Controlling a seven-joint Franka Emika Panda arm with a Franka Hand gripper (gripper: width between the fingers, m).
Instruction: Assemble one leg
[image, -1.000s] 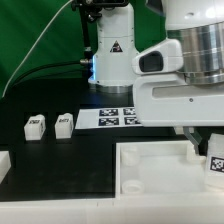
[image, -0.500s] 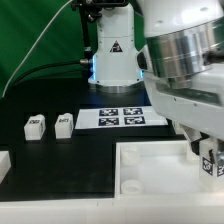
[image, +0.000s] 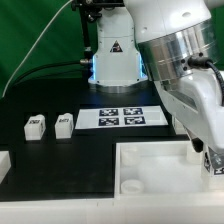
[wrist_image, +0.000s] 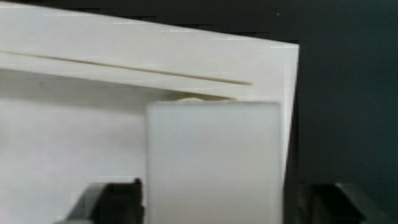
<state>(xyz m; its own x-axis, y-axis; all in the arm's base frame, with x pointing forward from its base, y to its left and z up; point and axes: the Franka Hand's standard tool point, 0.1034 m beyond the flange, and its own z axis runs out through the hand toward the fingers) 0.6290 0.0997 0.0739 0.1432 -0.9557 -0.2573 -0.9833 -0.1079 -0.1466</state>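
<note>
The large white tray-like tabletop (image: 160, 165) lies at the surface's (image: 70, 165) near edge toward the exterior view's right, and the arm (image: 185, 70) reaches down over its near right corner. There the pincer (wrist_image: 214, 205), a dark finger (wrist_image: 118, 203) on each side, stands open around one upright leg (wrist_image: 214, 160) at the tabletop's corner, so seating looks under way; whether it is fully home I cannot tell. Two spare legs (image: 35, 126) (image: 64, 123) wait near the surface's left edge, beside the marker board (image: 122, 117).
</note>
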